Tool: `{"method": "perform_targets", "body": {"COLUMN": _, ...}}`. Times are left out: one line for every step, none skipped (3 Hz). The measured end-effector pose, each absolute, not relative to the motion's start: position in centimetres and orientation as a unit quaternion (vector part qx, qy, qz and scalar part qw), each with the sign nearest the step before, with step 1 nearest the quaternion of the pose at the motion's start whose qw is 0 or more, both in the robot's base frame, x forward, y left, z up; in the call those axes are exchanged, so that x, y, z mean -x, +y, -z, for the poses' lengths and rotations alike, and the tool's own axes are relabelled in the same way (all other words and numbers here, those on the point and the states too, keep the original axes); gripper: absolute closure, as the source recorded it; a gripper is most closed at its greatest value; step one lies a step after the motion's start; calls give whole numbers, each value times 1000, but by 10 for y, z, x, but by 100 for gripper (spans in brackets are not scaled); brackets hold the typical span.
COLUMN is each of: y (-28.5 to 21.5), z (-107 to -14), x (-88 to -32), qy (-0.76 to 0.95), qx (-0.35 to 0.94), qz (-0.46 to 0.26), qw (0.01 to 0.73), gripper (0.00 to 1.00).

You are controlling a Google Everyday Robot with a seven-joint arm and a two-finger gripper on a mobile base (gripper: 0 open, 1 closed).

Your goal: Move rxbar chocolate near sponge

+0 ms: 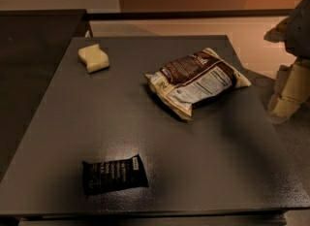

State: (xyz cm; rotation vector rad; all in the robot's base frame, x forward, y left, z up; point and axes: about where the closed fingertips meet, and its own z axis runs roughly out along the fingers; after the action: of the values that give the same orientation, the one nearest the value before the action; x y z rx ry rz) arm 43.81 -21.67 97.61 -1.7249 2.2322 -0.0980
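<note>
The rxbar chocolate [114, 174] is a small flat black wrapper with white print, lying flat near the front left of the dark grey table [145, 118]. The sponge [94, 57] is a pale yellow block with wavy sides, at the table's far left corner. My gripper [289, 91] is cream-coloured and blocky, at the right edge of the view, beyond the table's right side. It is far from both the bar and the sponge and holds nothing that I can see.
A larger brown-and-cream crinkled snack bag [197, 80] lies on the table's far right part, between the gripper and the sponge. A dark counter [34, 50] adjoins the table on the left. A pale wall rises behind.
</note>
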Motion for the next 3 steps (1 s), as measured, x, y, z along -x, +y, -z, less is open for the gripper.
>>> {"method": "perform_targets", "body": {"y": -217, "z": -976, "x": -438, "qy": 781, "qx": 603, "qz": 34, "qw": 159, "gripper": 0}}
{"method": "perform_targets", "body": {"y": -211, "z": -979, "x": -438, "qy": 771, "qx": 613, "qz": 30, "qw": 168, "gripper": 0}}
{"method": "perform_targets", "body": {"y": -182, "z": -972, "x": -430, "qy": 751, "qx": 636, "qz": 7, "qw": 178, "gripper": 0}}
